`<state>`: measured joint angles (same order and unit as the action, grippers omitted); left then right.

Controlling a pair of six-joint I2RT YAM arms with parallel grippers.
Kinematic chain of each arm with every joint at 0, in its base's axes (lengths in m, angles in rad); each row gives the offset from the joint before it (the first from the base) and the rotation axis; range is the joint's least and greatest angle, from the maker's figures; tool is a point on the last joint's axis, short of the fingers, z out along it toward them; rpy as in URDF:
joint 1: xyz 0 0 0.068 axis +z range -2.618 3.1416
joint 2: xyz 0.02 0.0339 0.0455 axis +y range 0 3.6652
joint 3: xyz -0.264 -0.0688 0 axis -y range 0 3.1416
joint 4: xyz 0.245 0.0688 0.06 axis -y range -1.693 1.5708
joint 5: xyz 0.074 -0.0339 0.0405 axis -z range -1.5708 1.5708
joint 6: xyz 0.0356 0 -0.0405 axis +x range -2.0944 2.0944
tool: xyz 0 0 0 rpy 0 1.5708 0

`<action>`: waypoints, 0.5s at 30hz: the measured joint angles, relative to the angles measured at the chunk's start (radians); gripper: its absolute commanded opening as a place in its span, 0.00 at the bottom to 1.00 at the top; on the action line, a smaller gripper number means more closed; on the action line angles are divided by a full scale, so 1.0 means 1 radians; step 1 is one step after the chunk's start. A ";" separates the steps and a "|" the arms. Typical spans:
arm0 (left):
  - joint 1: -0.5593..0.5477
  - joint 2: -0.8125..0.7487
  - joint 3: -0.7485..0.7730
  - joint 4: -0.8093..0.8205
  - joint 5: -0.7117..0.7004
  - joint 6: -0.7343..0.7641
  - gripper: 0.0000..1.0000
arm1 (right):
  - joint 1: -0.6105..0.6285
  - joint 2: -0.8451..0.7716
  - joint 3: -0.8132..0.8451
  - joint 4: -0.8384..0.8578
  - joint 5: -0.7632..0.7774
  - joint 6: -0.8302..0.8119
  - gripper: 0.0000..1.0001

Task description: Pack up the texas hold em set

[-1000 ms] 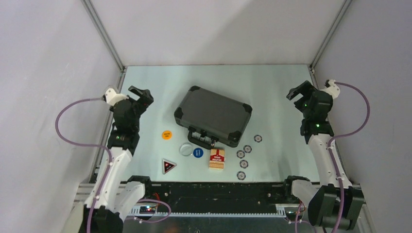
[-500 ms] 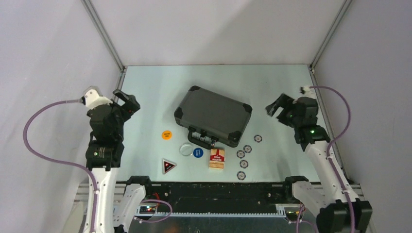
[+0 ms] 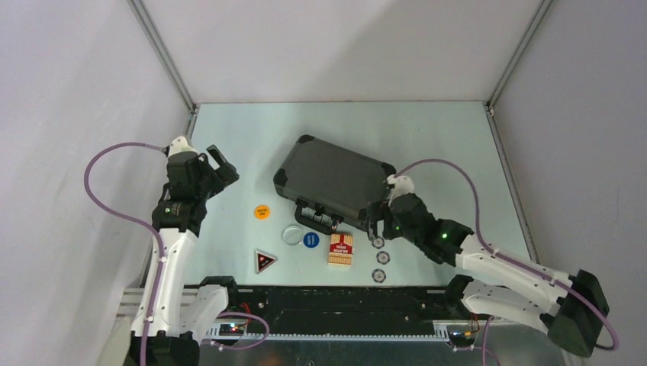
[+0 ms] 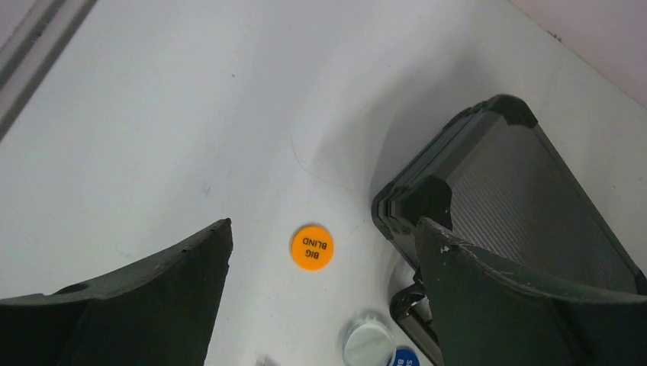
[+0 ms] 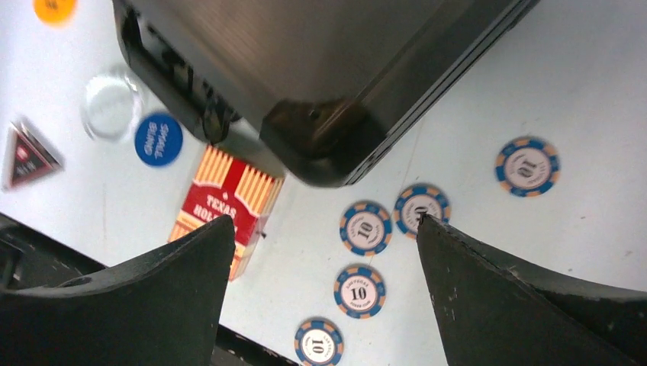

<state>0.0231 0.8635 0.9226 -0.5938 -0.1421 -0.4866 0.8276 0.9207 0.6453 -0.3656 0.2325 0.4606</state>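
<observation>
In the right wrist view I read "10" on round, blue-striped chips (image 5: 365,227), lower centre; from above it is illegible. The ribbed grey case (image 3: 333,181) lies closed, centre frame. Left pincer (image 3: 220,163) and right pincer (image 3: 373,219) gape, empty.

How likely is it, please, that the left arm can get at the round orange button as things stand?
Probably yes: the round orange button lies by itself, apart from the dark grey hard briefcase, and the open left fingers frame it.
</observation>
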 measured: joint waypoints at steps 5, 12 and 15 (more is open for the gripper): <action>0.000 -0.007 -0.017 0.010 0.039 0.026 1.00 | 0.124 0.117 -0.019 0.042 0.097 0.016 0.97; 0.000 -0.072 -0.099 0.021 0.042 0.069 1.00 | 0.159 0.219 -0.024 0.102 0.202 0.048 0.97; 0.000 -0.074 -0.109 0.019 0.050 0.073 1.00 | 0.159 0.264 -0.024 0.138 0.232 0.055 0.94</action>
<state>0.0231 0.7898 0.8131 -0.5743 -0.0921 -0.4137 0.9863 1.1847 0.6209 -0.2279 0.4644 0.5159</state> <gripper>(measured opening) 0.994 0.969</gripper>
